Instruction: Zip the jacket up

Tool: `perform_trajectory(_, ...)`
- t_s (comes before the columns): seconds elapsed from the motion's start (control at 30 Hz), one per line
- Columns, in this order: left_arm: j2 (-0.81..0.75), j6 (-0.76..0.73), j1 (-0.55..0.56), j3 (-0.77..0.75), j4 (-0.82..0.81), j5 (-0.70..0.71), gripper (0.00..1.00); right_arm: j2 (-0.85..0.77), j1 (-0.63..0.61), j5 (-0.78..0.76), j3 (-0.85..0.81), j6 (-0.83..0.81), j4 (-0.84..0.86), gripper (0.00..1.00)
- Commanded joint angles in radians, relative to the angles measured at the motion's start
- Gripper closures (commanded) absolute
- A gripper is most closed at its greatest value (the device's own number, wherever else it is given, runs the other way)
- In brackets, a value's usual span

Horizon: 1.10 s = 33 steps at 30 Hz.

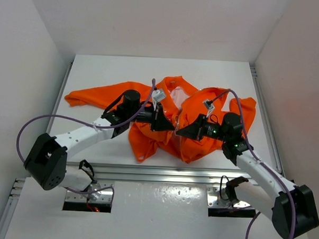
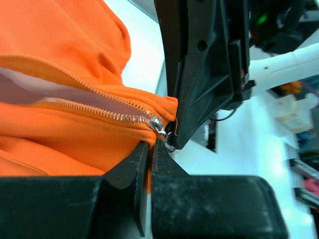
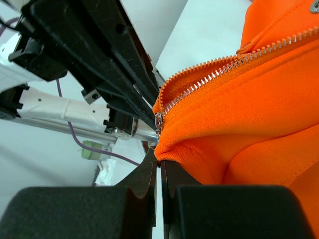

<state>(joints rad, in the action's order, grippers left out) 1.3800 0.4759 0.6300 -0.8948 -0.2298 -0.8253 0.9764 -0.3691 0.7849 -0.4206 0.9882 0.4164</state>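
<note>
Left tool [image 2: 150, 159] clamped on the jacket [image 2: 75, 144] hem beneath its zipper slider [image 2: 156, 123]; right tool [image 3: 160, 172] closed there too, apparently pinching fabric.

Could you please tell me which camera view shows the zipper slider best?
Left wrist: the zipper slider is sharp and close, where both tooth rows meet. Right wrist shows it smaller and from the side; top external cannot resolve it.

The white table [image 1: 98, 69] is overlooked steeply from high above its near edge. The silver zipper slider [image 2: 157, 123] of the bright orange fabric jacket [image 1: 148, 136] is framed very closely by both wrist views, from opposite sides.
</note>
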Motion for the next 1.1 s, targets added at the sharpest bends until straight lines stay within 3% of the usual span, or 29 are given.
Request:
perform_trajectory(0.0, -0.044, -0.149, 0.025, -0.02, 0.092, 0.087, 1.0, -0.022, -0.001, -0.032, -0.086, 0.066, 0.021, 1.0)
perform_trajectory(0.43, -0.162, -0.281, 0.088, 0.073, 0.104, 0.408, 1.0, 0.034, 0.021, -0.035, -0.193, 0.256, -0.09, 1.0)
perform_trajectory(1.07, -0.242, -0.424, 0.171, 0.2, 0.054, 0.534, 1.0, 0.064, 0.061, -0.05, -0.336, 0.397, -0.159, 1.0)
